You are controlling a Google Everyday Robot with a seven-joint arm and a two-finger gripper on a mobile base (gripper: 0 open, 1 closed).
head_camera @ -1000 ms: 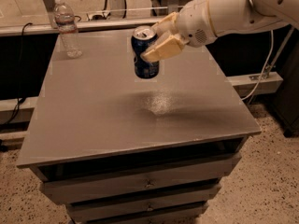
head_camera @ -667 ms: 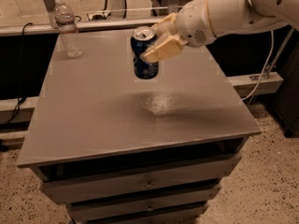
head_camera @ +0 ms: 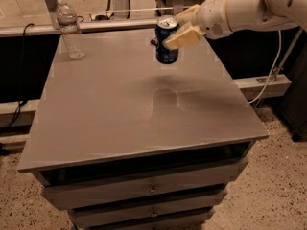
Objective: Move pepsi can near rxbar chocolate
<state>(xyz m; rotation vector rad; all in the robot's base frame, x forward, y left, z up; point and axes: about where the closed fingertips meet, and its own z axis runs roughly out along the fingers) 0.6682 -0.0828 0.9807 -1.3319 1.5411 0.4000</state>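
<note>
The pepsi can point(head_camera: 166, 52) is held upright in the air over the far part of the counter point(head_camera: 120, 128). It is clamped between the jaws of the gripper point(head_camera: 173, 30), which reaches in from the right. A shadow point(head_camera: 165, 87) is cast on the surface below the can, so it is judged to be clear of the counter.

The carrying step is taken to be in hand, with the set-down not yet made. A small dark shape point(head_camera: 152, 42) is seen just left of the can, near the far edge (it may be the rxbar chocolate, but that cannot be told for certain). A water bottle point(head_camera: 68, 28) stands well apart at the far left corner.

For the next move, the bar's position must first be confirmed. The can is then to be brought beside it without contact, lowered upright until the counter bears it, and only then released.
</note>
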